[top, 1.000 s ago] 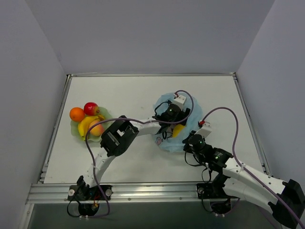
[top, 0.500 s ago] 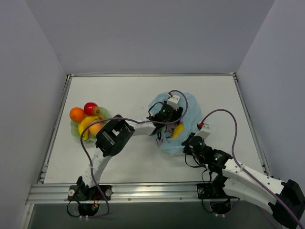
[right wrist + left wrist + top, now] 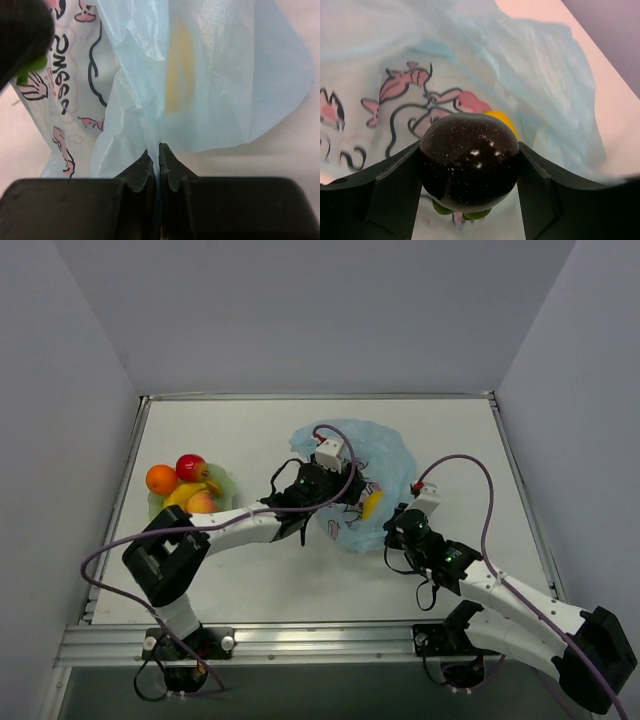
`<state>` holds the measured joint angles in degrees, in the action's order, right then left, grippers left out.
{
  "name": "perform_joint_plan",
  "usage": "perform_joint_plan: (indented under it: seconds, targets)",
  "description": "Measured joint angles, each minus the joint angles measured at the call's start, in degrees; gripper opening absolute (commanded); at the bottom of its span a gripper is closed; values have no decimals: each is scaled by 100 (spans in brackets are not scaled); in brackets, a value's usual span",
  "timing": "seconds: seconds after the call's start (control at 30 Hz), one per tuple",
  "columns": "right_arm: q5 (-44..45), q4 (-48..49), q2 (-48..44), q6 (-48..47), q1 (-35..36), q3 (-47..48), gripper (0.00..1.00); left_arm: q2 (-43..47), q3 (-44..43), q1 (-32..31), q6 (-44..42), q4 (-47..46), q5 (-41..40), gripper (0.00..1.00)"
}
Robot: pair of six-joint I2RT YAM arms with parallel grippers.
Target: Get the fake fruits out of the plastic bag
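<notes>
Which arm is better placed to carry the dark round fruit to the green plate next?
Left. The left gripper clamps the dark fruit, and the plate lies on that side. The right gripper is pinching the plastic bag's edge, holding it.

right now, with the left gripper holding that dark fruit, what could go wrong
The glossy dark round fruit could slip from the left gripper, which holds only its sides. The right gripper pinches just a thin fold of the plastic bag, which might tear or pull free. The yellow fruit inside may then roll out.
</notes>
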<state>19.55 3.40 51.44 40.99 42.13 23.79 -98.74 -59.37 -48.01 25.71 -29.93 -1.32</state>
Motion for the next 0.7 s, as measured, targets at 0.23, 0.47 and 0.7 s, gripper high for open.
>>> perform_joint_plan:
  seconds: [0.23, 0.47, 0.7]
  targets:
    - [-573, 590, 310, -426, -977, 256, 0, 1572, 1019, -68, 262, 979, -96, 14]
    - [-925, 691, -116, -601, -1069, 240, 0, 4395, 1473, 162, 400, 2675, -1290, 21]
    - [-1150, 769, -442, -660, -1099, 116, 0, 5322, 1893, 2063, 1401, 3980, -2485, 22]
